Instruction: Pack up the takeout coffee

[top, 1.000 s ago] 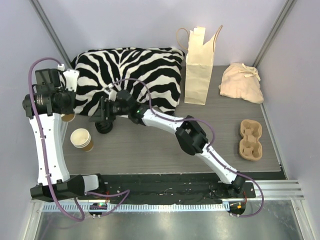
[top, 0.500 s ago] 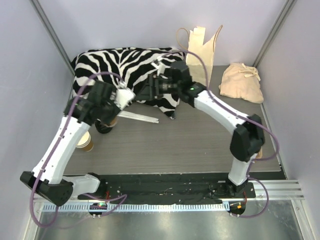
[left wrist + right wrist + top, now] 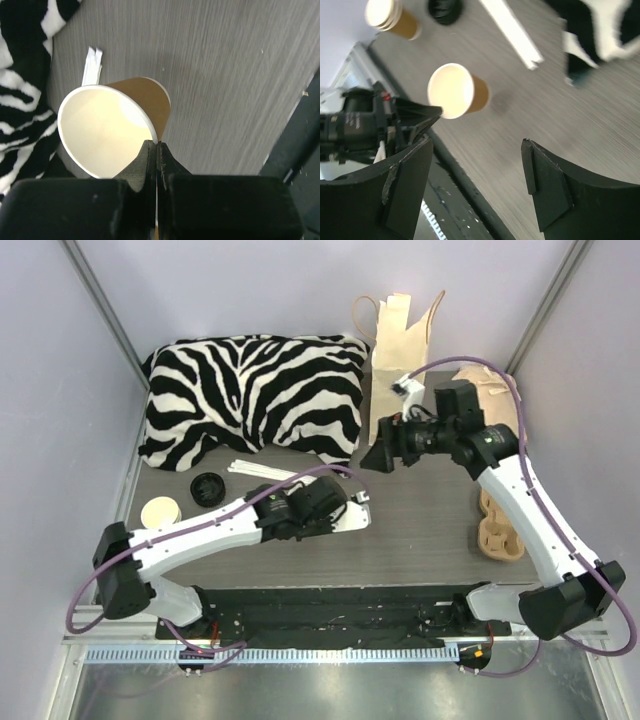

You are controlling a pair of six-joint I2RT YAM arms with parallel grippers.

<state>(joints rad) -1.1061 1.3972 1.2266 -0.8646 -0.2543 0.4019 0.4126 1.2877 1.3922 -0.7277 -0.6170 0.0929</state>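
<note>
Your left claw [image 3: 157, 145] pinching cup [image 3: 107, 132] by the rim, cup tilted ahead of it, your right claw [image 3: 476, 147] wide, cup beyond its tips.

Left claw [image 3: 436, 110] on takeout coffee [image 3: 476, 95] rim

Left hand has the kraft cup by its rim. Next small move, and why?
Probably carry the kraft cup rightward toward the cup carrier: the left hand is shut on its rim, the carrier sits far right, and the right hand hangs open near the paper bag.
</note>
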